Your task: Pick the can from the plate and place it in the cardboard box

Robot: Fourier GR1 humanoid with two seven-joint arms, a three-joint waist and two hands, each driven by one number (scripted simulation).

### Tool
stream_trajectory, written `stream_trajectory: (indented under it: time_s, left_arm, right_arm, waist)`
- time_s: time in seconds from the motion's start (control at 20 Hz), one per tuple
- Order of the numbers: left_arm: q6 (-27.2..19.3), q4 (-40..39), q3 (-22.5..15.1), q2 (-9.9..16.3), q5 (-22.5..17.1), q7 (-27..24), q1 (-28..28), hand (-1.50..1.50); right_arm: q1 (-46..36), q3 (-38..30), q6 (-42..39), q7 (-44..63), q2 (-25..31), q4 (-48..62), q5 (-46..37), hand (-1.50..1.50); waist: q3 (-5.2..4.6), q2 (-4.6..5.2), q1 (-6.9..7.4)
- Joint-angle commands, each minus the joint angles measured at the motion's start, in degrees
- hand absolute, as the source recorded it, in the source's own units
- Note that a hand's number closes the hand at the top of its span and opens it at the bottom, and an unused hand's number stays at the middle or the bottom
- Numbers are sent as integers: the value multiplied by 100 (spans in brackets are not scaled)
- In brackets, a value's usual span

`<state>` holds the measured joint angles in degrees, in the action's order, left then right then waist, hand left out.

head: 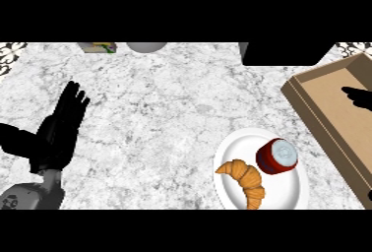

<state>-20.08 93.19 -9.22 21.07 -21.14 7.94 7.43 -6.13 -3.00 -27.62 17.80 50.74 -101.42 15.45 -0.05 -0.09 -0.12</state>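
A red can (277,156) with a pale lid rests on the right half of a white plate (231,146) at the lower right of the counter. Beside it on the plate lies a croissant (245,179). The open cardboard box (311,106) runs along the right edge, just right of the plate. My left hand (56,129) rests open at the far left, fingers up, far from the can. Only a black tip of my right hand (357,97) shows at the right edge, over the box's inside, up and to the right of the can.
A black block (283,53) stands at the back right next to the box's far corner. A grey rounded object (147,47) and a small green and yellow item (98,47) sit at the back edge. Marble counter (167,113) spreads between my left hand and the plate.
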Motion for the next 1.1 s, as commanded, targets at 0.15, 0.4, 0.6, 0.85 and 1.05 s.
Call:
stream_trajectory:
  time_s: [0.15,0.4,0.6,0.85,1.05]
  left_arm:
    - [305,40,231,-52,126,4,-127,0]
    - [61,302,-45,-437,552,184,-192,0]
    - [561,44,465,-440,424,84,-187,0]
    - [893,-102,795,-429,389,-43,-259,0]
    - [796,537,711,-594,652,406,-363,0]
  right_arm:
    - [-92,261,125,1003,-506,-417,-616,-150]
    - [61,525,153,1226,-1260,-672,-793,-150]
    - [-53,448,-67,1203,-1652,-492,-1359,-150]
    - [286,284,-28,798,-1960,-493,-1937,-150]
    - [-83,217,-291,808,-2242,-89,-2156,-150]
  waist:
    - [3,3,16]
    - [5,1,15]
    - [4,6,15]
    - [4,5,2]
    - [5,7,23]
